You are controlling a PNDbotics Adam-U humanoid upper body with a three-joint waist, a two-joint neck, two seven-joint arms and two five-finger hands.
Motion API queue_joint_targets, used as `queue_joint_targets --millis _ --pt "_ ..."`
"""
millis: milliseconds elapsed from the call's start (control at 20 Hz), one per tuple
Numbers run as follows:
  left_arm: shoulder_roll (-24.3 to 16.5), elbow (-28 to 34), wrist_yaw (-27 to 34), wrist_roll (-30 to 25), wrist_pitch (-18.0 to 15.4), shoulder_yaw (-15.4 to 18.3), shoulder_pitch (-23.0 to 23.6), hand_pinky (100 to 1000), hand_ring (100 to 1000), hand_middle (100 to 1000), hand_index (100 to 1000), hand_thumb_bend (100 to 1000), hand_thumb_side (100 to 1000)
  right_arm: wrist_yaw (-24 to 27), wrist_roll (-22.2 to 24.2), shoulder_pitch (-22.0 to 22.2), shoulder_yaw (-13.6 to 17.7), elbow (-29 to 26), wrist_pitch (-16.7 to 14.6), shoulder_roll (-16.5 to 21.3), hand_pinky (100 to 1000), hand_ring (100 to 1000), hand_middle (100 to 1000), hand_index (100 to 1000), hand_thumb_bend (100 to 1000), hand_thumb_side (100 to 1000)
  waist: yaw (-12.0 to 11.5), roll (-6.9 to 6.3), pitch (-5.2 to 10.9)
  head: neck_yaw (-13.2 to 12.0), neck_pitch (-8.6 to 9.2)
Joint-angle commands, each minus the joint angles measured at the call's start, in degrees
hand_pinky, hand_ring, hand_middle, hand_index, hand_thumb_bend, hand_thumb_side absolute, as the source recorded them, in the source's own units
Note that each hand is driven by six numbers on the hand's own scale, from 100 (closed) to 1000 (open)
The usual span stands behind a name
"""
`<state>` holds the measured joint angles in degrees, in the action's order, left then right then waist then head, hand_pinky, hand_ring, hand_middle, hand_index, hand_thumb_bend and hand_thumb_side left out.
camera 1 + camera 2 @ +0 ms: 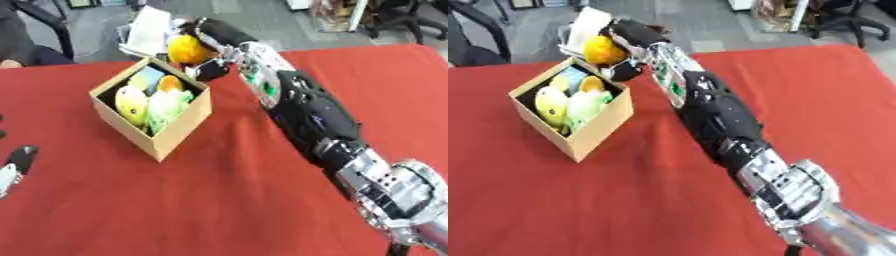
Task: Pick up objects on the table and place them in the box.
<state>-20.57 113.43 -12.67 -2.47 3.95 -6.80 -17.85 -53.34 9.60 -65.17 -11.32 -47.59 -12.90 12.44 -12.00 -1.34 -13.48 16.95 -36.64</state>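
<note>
Right hand [203, 47] at the far corner of the cardboard box [179, 131], its fingers [213, 71] curled around a round orange-yellow object [185, 48]. Object held just above the box's far rim, not yet inside. Right arm [306, 110] stretched from the lower right across the red bench [219, 200], black with silver joints, some green parts showing near the wrist.

Box open at the top, standing on the bench left of centre, turned with one corner toward the camera. Inside: a yellow rounded object [131, 104], a pale green one [166, 106] just beside it, a smaller orange one [170, 83] behind, and something light blue [147, 75] at the far side. Cannot tell exactly what these are.

Left hand [16, 167] visible only at the left edge in the left eye view, well above the bench; cannot tell how it is set.

White paper-like item [588, 25] behind the box, beyond the bench edge. No readable writing, label or brand on the box or the objects.
</note>
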Motion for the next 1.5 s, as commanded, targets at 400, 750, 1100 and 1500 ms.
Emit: queue_joint_targets --millis 400,750,1100,1500 --pt "-0.6 1.2 0.2 0.1 -0.2 0.4 -0.8 640 587 602 806 486 279 -3.1 2.1 -1.0 -0.1 0.2 -1.4 -0.3 837 891 914 973 425 489 -0.3 0.47 0.88 0.1 0.48" --pt "-0.6 1.2 0.1 0.4 0.1 0.6 -0.5 639 588 603 805 492 280 -3.0 -2.4 -0.9 1.9 -2.5 1.3 1.3 834 907 922 970 414 490 0.2 0.62 1.0 -0.6 0.59" --pt "-0.5 0.3 -0.1 2.9 0.6 1.9 1.1 636 589 603 803 499 283 3.1 -8.5 1.6 4.5 -11.0 -1.9 5.1 735 830 802 920 211 368 3.4 0.75 1.07 -5.0 0.77" --pt "-0.2 -1.3 0.0 6.3 0.5 3.1 3.3 631 586 599 797 503 291 10.9 -16.3 13.0 4.3 -23.6 -3.8 12.6 606 742 723 916 100 372 7.5 0.82 1.36 -9.8 0.52"
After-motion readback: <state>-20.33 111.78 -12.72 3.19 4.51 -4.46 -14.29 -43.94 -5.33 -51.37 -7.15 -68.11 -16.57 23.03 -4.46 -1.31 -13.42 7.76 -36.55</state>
